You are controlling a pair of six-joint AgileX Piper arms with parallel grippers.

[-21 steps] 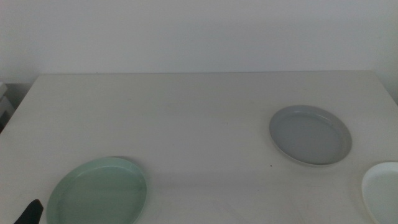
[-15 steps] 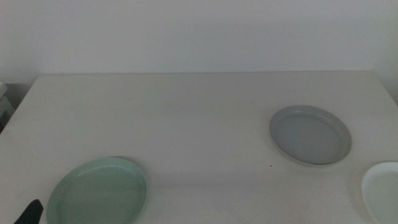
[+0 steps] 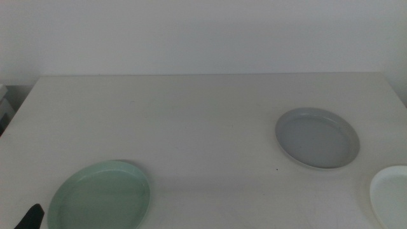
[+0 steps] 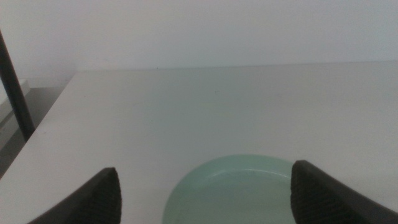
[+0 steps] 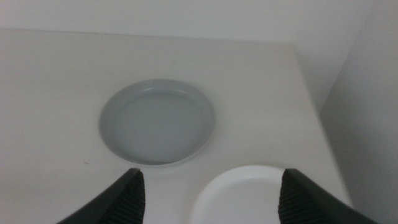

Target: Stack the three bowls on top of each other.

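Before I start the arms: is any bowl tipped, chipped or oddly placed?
Nothing stands out. The mint green bowl, grey bowl and white bowl all sit flat, apart and unstacked. Left gripper and right gripper wait with jaws open.

Your table [image 3: 191, 121] is a pale, off-white surface set against a plain wall. Three dishes lie directly on it, all separate and none stacked. You have the mint green bowl [image 3: 100, 195] at the near left corner, the grey bowl [image 3: 317, 138] toward the right, and the white bowl [image 3: 391, 194] at the near right edge, just beside the grey one but not touching.
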